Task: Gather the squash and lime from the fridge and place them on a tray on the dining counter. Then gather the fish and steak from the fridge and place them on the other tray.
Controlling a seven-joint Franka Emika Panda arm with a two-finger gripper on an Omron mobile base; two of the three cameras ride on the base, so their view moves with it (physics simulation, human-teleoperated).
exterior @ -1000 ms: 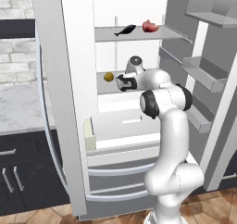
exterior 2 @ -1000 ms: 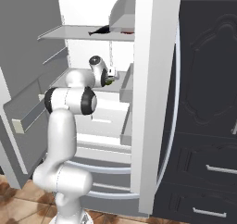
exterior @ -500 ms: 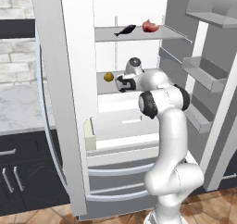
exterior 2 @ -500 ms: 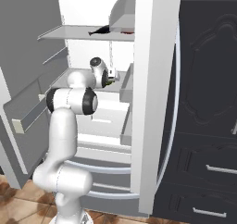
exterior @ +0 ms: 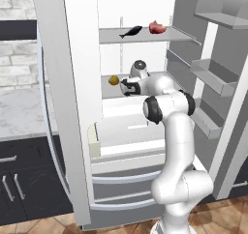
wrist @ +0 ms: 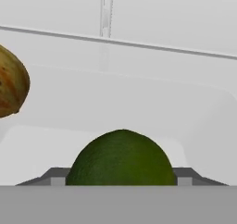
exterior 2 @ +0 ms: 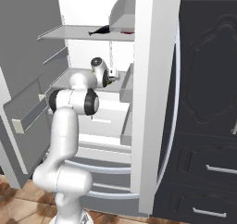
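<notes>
From the left base view we see our arm reaching into the open fridge (exterior: 145, 15), the gripper (exterior: 127, 86) on the middle shelf just beside the squash (exterior: 113, 80), with the fish (exterior: 131, 32) and the steak (exterior: 156, 27) on the shelf above. From the right base view we see the hand (exterior 2: 112, 73) deep over that middle shelf, the fish (exterior 2: 101, 30) lying on the top shelf. In the hand view the lime (wrist: 121, 158) sits right between our fingertips (wrist: 54, 177), the squash (wrist: 11, 86) up to the left, but we cannot tell whether the pads already touch the lime.
</notes>
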